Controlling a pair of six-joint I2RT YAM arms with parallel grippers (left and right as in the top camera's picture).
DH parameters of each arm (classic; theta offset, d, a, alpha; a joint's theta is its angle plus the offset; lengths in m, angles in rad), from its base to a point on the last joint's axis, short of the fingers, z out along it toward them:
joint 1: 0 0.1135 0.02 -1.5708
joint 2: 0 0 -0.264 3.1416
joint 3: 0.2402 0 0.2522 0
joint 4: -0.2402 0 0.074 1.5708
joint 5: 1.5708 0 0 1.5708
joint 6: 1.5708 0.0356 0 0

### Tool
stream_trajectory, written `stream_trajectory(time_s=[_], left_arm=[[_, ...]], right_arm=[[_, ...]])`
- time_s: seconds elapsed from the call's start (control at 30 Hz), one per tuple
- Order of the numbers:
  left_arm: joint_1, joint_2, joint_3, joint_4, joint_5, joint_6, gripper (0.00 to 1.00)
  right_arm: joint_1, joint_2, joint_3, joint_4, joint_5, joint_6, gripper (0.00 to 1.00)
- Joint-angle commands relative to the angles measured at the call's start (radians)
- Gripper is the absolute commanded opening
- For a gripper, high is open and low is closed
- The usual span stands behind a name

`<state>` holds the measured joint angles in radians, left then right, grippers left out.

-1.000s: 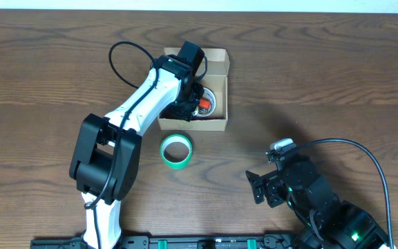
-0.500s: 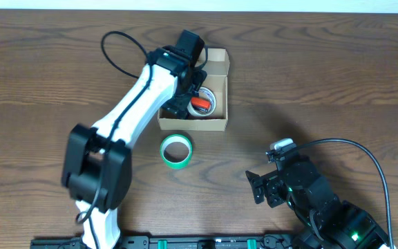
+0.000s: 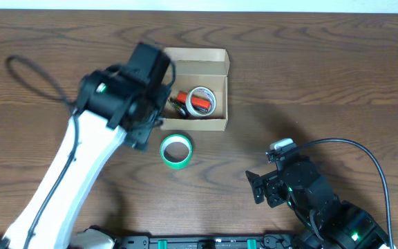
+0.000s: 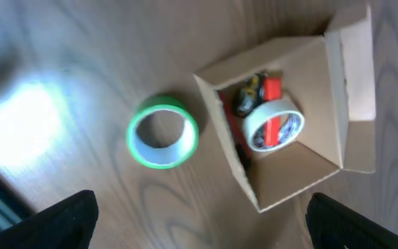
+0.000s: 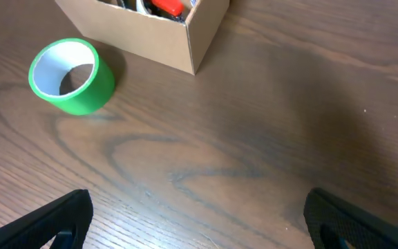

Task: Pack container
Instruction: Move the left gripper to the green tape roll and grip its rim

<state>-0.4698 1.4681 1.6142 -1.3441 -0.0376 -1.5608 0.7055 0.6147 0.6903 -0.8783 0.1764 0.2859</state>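
The container, a tan cardboard box [image 3: 216, 66], stands open on the table with its lid flap folded back, and also shows in the left wrist view [image 4: 302, 166] and the right wrist view [image 5: 150, 38]. Inside it lie a clear tape roll [image 3: 201, 101] [image 4: 273, 128] and a red and dark item [image 4: 268, 88]. A green tape roll [image 3: 176, 150] [image 4: 163, 131] [image 5: 71, 76] lies on the table just in front of the box. My left gripper [image 4: 199, 232] is open and empty, raised high above the roll and the box. My right gripper [image 3: 258, 187] [image 5: 199, 228] is open and empty, high over the table to the right.
The wooden table [image 3: 323, 83] carries only the box and the green roll. The left arm [image 3: 109, 104] hangs over the box's left side. A black cable [image 3: 351, 145] loops by the right arm.
My left gripper has lifted out of the box and drawn back to the left and up, leaving the clear tape roll inside. The right arm has not moved.
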Motion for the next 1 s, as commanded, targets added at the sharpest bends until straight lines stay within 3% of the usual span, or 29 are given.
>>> stream_trajectory(time_s=[0.0, 0.23, 0.53, 0.7, 0.97], left_arm=[[-0.002, -0.081, -0.126, -0.013, -0.029, -0.075, 0.96], [-0.003, -0.219, -0.401, 0.044, 0.089, -0.15, 0.96], [-0.08, -0.193, -0.652, 0.303, 0.209, -0.188, 0.95], [-0.096, -0.125, -0.718, 0.444, 0.253, -0.198, 0.96], [-0.095, -0.014, -0.719, 0.503, 0.253, -0.202, 0.98]], right_arm=[[0.015, 0.0, 0.0, -0.002, 0.01, 0.016, 0.99], [0.015, 0.0, 0.0, -0.002, 0.01, 0.016, 0.99], [0.015, 0.0, 0.0, -0.002, 0.01, 0.016, 0.99], [0.015, 0.0, 0.0, -0.002, 0.01, 0.016, 0.99], [0.015, 0.0, 0.0, -0.002, 0.01, 0.016, 0.99]])
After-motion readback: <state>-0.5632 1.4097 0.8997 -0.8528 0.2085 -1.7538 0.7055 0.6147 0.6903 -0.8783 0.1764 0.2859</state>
